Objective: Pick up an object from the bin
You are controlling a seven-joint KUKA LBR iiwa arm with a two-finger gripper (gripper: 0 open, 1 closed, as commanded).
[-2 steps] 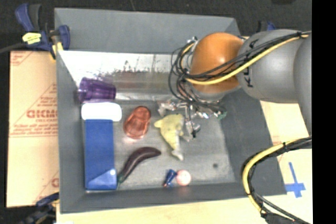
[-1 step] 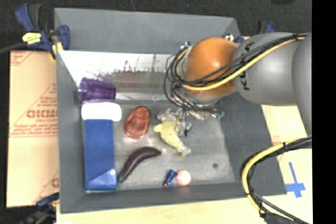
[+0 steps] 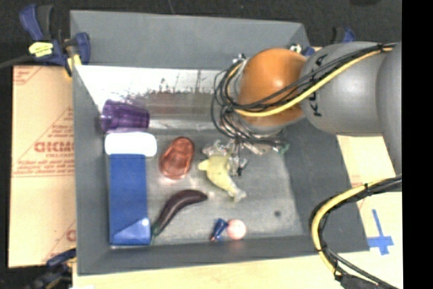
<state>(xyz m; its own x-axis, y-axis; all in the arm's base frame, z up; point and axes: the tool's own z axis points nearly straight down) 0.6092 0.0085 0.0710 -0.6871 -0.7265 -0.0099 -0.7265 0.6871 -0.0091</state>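
Pale yellow toy [image 3: 220, 176], well to the right of the blue box [image 3: 127, 196]: not yet lifted, lay flat on the bin floor [image 3: 270, 206]. Nothing picked so far, by the look of it; grasp and lift left to do. Fingers [image 3: 235, 160] down at the toy's upper edge, on the side away from the blue box, seemingly touching it. Could not tell how far open.

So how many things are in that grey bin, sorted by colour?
Purple: 2, a cup on its side and an aubergine-shaped piece
Blue with a white end: 1, a long box
Red: 1, a rounded piece
Pale yellow: 1, a lumpy toy by the claw
Pink with a blue tip: 1, a small ball
Total: 6
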